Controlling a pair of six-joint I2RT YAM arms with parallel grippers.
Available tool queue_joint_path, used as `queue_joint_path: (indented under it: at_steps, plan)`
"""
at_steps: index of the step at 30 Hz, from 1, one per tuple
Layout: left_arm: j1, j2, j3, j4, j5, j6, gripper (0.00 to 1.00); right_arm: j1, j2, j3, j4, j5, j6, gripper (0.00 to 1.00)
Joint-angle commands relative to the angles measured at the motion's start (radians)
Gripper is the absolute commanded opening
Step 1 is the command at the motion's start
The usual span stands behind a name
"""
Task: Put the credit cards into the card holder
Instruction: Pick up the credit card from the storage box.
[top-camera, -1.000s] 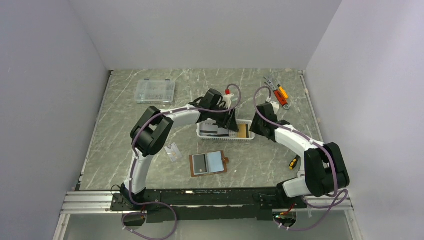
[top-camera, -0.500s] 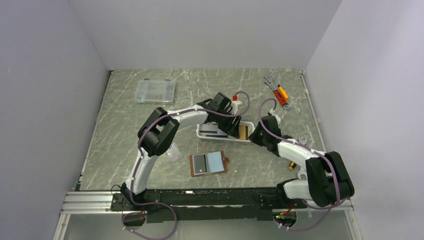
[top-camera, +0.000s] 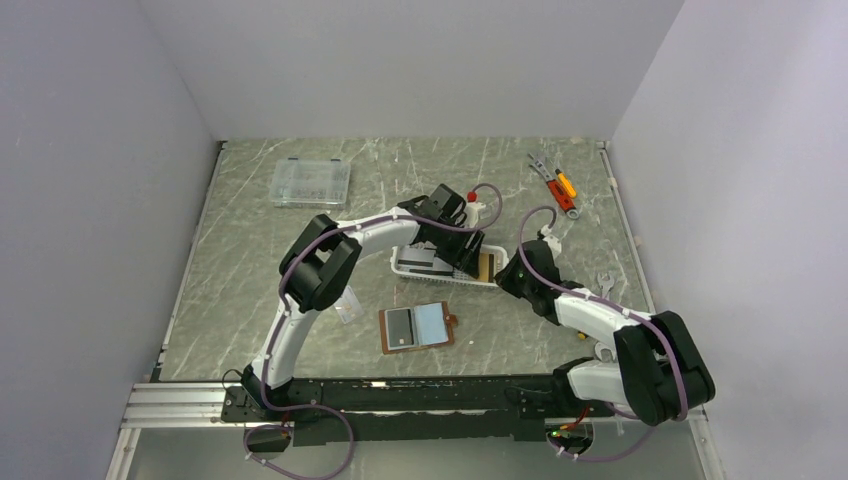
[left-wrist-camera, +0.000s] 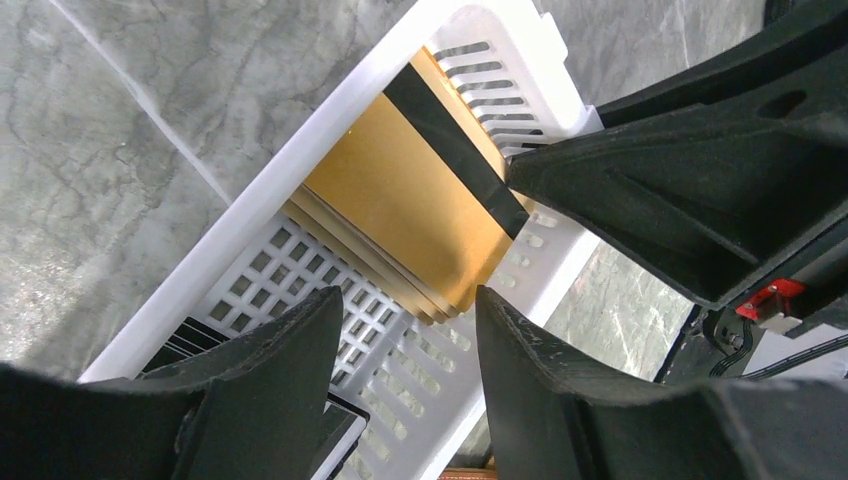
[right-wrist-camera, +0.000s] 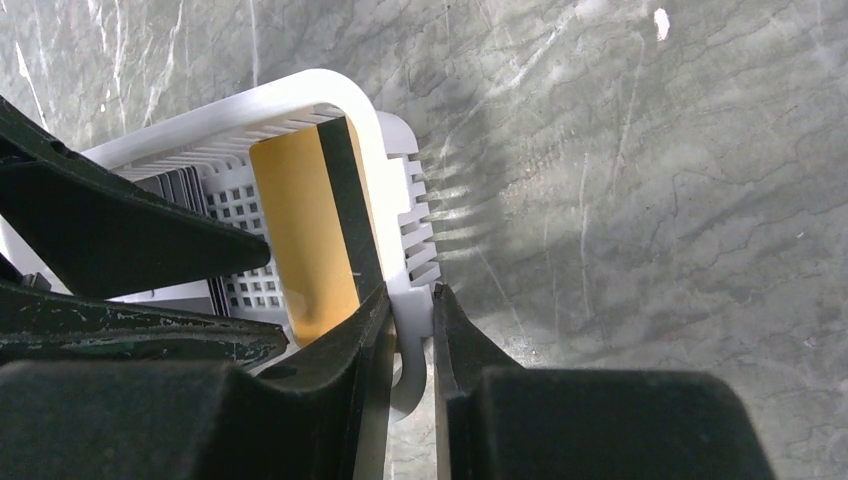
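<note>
Right gripper (right-wrist-camera: 408, 300) pinches the end wall of the white basket (right-wrist-camera: 300, 88) (gold card (right-wrist-camera: 295, 230) just inside); left gripper (left-wrist-camera: 405, 300) gapes above.

White slotted basket (top-camera: 430, 277) mid-table ahead of me, clear compartment box (top-camera: 311, 182) well off to its far left, small clear plastic piece (top-camera: 346, 305) near its near-left corner, orange and red hand tools (top-camera: 556, 186) beyond its right end, silver wrench (top-camera: 604, 282) to its right, all on my grey marbled table (top-camera: 250, 260).

The right gripper (right-wrist-camera: 408, 312), pinching the basket (right-wrist-camera: 300, 86) wall, is crowding the left gripper (left-wrist-camera: 405, 312) spread over the gold card (left-wrist-camera: 400, 190).
</note>
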Motion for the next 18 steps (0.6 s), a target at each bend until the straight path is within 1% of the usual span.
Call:
queue_joint_path:
  at_steps: [1, 4, 6, 8, 9, 10, 11, 12, 14, 18]
  plan:
    - [-0.023, 0.071, 0.021, 0.003, -0.056, 0.024, 0.58, 0.096, 0.012, -0.031, 0.04, -0.106, 0.052, 0.0]
    - [-0.024, 0.075, 0.023, -0.003, -0.051, 0.034, 0.55, 0.154, 0.012, -0.036, 0.056, -0.098, 0.097, 0.0]
    - [-0.024, 0.067, 0.007, 0.011, -0.051, 0.041, 0.49, 0.19, 0.017, -0.027, 0.051, -0.087, 0.119, 0.0]
    - [-0.024, 0.058, -0.011, 0.017, -0.05, 0.057, 0.36, 0.207, 0.02, -0.027, 0.056, -0.101, 0.144, 0.0]
    - [-0.024, 0.051, -0.024, 0.026, -0.052, 0.062, 0.25, 0.211, 0.018, -0.03, 0.064, -0.111, 0.154, 0.0]
    - [-0.023, 0.043, -0.036, 0.031, -0.052, 0.067, 0.17, 0.215, 0.015, -0.033, 0.071, -0.122, 0.164, 0.0]
    - [-0.024, 0.036, -0.044, 0.031, -0.054, 0.078, 0.1, 0.219, 0.013, -0.032, 0.069, -0.128, 0.169, 0.0]
    - [-0.024, 0.025, -0.055, 0.032, -0.049, 0.087, 0.06, 0.222, 0.01, -0.029, 0.061, -0.13, 0.17, 0.0]
    - [-0.022, -0.004, -0.075, 0.032, -0.034, 0.102, 0.02, 0.221, -0.002, -0.015, 0.02, -0.121, 0.159, 0.0]
    - [-0.012, -0.087, -0.131, 0.056, 0.009, 0.11, 0.01, 0.189, -0.031, 0.012, -0.036, -0.132, 0.125, 0.01]
